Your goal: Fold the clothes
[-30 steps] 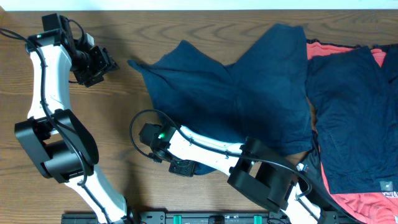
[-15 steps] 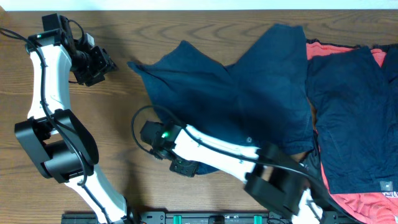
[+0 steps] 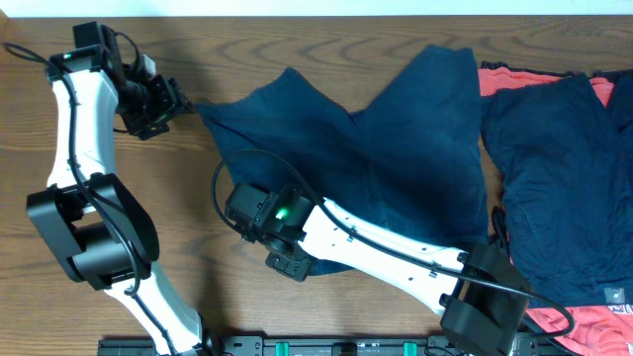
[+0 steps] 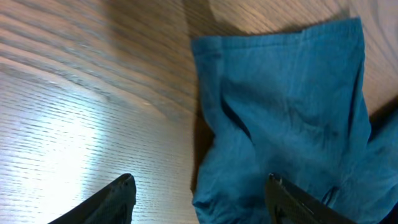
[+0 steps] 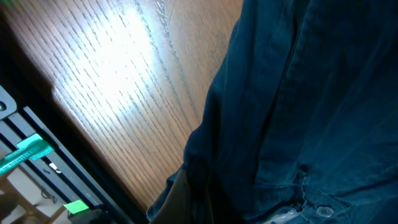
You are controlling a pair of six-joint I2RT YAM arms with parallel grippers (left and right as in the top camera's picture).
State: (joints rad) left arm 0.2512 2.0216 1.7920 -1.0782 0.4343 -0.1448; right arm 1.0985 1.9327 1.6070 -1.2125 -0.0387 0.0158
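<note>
Rightward — navy clothes [image 3: 554, 178], label [image 3: 615, 294] illegible

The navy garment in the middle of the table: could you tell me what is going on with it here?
It is being set up for folding. The left gripper is open at the navy garment's far-left corner, its jaws empty above the fabric. The right gripper is at its near edge, close against the cloth; it is shut. The garment lies spread, unfolded.
</note>
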